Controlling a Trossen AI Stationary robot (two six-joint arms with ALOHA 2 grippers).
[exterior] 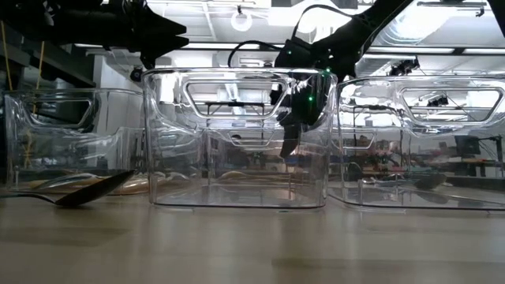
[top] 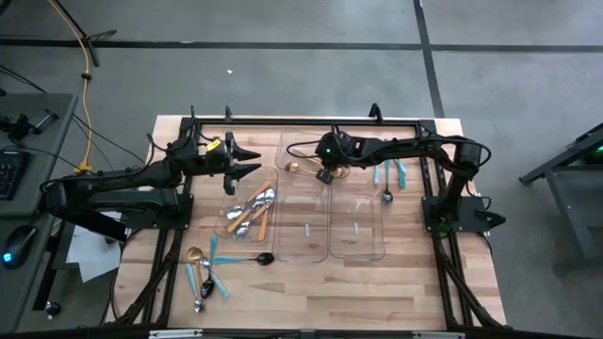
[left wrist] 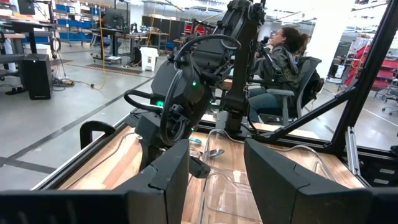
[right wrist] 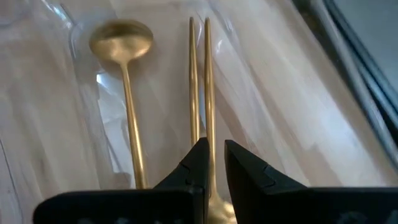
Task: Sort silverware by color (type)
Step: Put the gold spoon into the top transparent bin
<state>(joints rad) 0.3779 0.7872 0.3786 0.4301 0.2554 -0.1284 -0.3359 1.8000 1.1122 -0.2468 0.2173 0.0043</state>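
Looking first at the right gripper (top: 325, 174): hangs low over the far end of the middle clear tray (top: 305, 247), reaching in from the table's right side. Shows its fingers (right wrist: 242, 171) only narrowly parted in the right wrist view, with a slim gold handle (right wrist: 209, 81) running into the gap and a little room to spare beside it. Sits just above a second thin gold handle (right wrist: 193, 81) lying parallel, and a gold spoon (right wrist: 121, 38) alongside, bowl pointing away, all on clear plastic.

Turning to the left gripper (top: 247, 162): hovers over the far end of the left clear tray (top: 229, 229), fingers (left wrist: 168, 180) partly open with nothing between them, pointed across at the other arm.

Finding the rest of the silverware scattered:
- orange-handled silver pieces (top: 250, 212) piled inside the left tray
- light-blue-handled pieces (top: 391, 173) on the bare wood at the far end of the right clear tray (top: 358, 247), just beside its outer edge
- another gold spoon (top: 195, 254) and teal-handled pieces (top: 205, 281) on the table's near left, outside the trays
- a dark spoon (top: 263, 257) just in front of the left tray, seen up close in the low view

Noting also a seated person (left wrist: 280, 62) in the room beyond the table
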